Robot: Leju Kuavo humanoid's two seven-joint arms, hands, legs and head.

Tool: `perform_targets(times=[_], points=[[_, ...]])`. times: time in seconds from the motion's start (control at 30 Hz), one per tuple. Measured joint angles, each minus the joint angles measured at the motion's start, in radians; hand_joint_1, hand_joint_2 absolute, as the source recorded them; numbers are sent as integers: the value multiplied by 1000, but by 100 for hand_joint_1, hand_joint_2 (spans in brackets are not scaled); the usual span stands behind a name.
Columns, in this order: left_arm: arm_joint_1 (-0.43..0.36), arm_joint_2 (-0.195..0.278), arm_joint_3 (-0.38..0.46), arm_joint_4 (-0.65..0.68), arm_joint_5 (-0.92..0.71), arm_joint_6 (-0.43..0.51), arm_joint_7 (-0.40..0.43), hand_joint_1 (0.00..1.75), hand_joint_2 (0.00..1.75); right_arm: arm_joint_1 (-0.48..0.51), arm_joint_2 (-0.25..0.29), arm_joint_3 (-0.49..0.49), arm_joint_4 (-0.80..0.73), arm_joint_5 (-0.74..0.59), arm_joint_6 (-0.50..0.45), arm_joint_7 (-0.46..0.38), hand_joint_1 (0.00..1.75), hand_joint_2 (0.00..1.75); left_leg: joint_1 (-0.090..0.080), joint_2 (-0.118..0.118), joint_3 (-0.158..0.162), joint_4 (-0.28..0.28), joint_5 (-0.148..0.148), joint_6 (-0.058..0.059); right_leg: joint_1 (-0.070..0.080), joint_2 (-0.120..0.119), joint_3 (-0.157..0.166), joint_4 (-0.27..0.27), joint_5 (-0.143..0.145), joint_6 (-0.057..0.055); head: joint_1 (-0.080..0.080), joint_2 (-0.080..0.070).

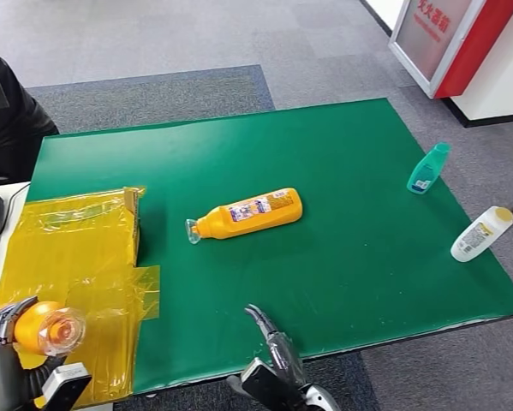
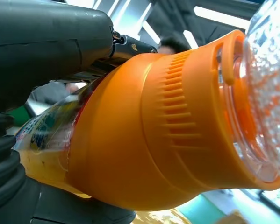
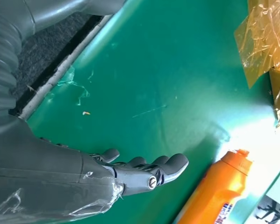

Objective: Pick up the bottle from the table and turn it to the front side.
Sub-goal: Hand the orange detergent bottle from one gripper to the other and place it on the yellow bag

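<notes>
Checking what's cut off first: your left hand sits at the head view's lower-left corner, mostly out of frame, and its dark fingers curl around the held orange bottle, so you see little more than the bottle's shoulder and clear cap there. In the left wrist view the same bottle is close up, with the label blurred and unreadable (part of it is tucked behind the hand) and the cap running off the edge. It looks orange, ribbed at the neck, with a see-through bubbly cap. Its long axis lies roughly level, cap end pointing toward the right in the head view, over the yellow taped box. A second orange bottle lies on its side on the green table, cap toward the box, long axis near left-to-right. Your right hand hovers at the table's near edge, fingers apart and holding nothing. A teal bottle and a white bottle stand near the table's right edge, the white one just inside it.
</notes>
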Motion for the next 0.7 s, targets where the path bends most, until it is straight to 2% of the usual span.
perform_targets(times=[0.17, 0.27, 0.33, 0.47, 0.53, 0.6, 0.7], points=[[-20, 36, 24, 14, -304, 48, 166, 175, 175, -10, -6, 23, 20, -23, 19, -1, 0, 175, 0, 0, 0, 0, 0, 0, 0, 0, 0, 0, 0, 0, 0, 0], [-56, 71, 5, 44, -472, 45, 300, 175, 175, -25, -8, 43, 37, -28, 44, 2, 0, 175, 0, 0, 0, 0, 0, 0, 0, 0, 0, 0, 0, 0, 0, 0], [-87, 107, -26, 71, -526, 30, 394, 175, 175, -35, -9, 59, 46, -31, 58, 6, 0, 175, 0, 0, 0, 0, 0, 0, 0, 0, 0, 0, 0, 0, 0, 0], [-167, 210, -146, 134, -542, -31, 580, 175, 175, -50, -11, 82, 66, -32, 76, 12, 0, 175, 0, 0, 0, 0, 1, 0, 0, 0, 0, 0, 1, 0, 0, 0], [-206, 254, -220, 163, -545, -61, 644, 175, 175, -56, -11, 90, 74, -32, 83, 12, 0, 175, 0, 0, 0, 0, 1, 0, 0, 0, 2, 0, 1, 0, 0, 0], [-243, 281, -284, 193, -547, -92, 677, 175, 175, -61, -12, 97, 81, -32, 89, 11, 0, 175, 0, 0, 0, 0, 1, -1, 0, 0, 2, 0, 1, -1, 0, 0], [-296, 295, -364, 249, -548, -138, 684, 175, 175, -69, -12, 106, 90, -32, 95, 10, 0, 175, 0, 0, 0, 0, 1, -1, 0, 0, 3, 0, 2, 0, 0, 0]])
